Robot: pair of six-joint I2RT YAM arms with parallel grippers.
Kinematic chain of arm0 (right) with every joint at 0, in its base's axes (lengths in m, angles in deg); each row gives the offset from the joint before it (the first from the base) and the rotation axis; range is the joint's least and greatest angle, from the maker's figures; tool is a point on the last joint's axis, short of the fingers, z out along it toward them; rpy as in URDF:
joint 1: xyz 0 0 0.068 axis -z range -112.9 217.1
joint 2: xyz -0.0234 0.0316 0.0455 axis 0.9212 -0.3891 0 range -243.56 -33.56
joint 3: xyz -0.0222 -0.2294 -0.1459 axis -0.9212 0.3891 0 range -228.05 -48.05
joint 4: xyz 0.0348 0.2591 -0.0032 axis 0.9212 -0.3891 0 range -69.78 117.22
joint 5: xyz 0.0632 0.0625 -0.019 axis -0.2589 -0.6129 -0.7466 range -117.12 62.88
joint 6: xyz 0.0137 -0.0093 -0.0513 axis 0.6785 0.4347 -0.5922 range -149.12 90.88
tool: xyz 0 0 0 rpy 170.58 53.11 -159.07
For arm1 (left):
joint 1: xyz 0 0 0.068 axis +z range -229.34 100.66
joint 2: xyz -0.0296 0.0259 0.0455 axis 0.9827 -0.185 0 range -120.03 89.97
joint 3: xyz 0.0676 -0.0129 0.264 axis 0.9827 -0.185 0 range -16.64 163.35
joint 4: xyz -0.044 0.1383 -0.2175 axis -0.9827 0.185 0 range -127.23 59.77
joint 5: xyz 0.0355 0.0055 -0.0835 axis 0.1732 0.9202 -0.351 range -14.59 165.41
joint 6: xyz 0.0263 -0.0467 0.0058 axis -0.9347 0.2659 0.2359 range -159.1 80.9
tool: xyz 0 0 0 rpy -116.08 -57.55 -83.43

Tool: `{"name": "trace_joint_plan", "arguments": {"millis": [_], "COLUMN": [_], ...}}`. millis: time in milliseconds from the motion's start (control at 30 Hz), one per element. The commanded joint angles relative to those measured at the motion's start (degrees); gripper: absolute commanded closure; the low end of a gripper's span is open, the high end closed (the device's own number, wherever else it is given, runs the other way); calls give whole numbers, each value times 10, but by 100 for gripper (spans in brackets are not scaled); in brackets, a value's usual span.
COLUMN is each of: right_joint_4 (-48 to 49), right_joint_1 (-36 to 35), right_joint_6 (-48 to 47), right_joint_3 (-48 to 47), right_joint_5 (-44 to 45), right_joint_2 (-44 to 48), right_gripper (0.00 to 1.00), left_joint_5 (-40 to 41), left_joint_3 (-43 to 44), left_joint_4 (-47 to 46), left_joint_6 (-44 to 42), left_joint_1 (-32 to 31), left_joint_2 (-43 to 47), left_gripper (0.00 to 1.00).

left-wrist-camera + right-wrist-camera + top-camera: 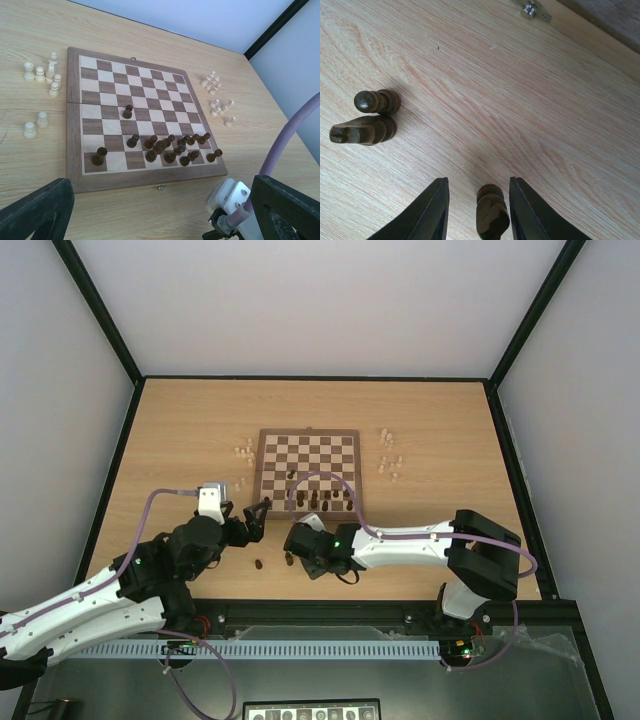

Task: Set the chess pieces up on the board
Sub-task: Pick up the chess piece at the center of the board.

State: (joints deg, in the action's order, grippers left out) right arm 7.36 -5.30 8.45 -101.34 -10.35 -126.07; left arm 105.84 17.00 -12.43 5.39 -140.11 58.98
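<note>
The right gripper [478, 184] is down at the light wood tabletop [520, 100], its two dark fingers [427, 215] standing narrowly either side of a dark chess piece [491, 212]. One finger looks to be against the piece while a sliver of table shows at the other, so the jaws are not clamped on it. That piece sits off the chessboard [320, 450], on the table just in front of its near border, whose silvery latch [532, 9] shows at the top of the right wrist view. Near it, a dark pawn [377, 101] and what looks like a dark knight [362, 131] are side by side on the table and touching; whether they stand or lie I cannot tell. The left gripper [256, 516] hovers by the board's near left corner with its jaws spread wide and nothing between them. On the board, most of the dark chessmen [175, 147] are bunched untidily in the two nearest rows toward the right. A lone pawn [128, 111] stands farther up the board and a single dark piece [99, 156] sits at the near left corner. The cream chessmen [42, 75] are all off the board, standing in small loose groups on the tabletop to both sides of it.
</note>
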Motion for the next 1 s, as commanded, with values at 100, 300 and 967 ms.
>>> {"name": "trace_joint_plan", "arguments": {"millis": [100, 300, 967], "right_joint_4": [-41, -52, -74], "right_joint_1": [-4, -4, 11], "right_joint_6": [13, 16, 5], "right_joint_3": [13, 18, 0], "right_joint_5": [15, 15, 41], "right_joint_2": [14, 24, 59], "right_gripper": [68, 72, 90], "left_joint_5": [0, -5, -1], "left_joint_3": [-12, -13, -14], "left_joint_4": [-11, -18, -25], "left_joint_6": [-3, -3, -6], "left_joint_1": [3, 3, 5], "left_joint_2": [5, -1, -8], "left_gripper": [1, 1, 0]}}
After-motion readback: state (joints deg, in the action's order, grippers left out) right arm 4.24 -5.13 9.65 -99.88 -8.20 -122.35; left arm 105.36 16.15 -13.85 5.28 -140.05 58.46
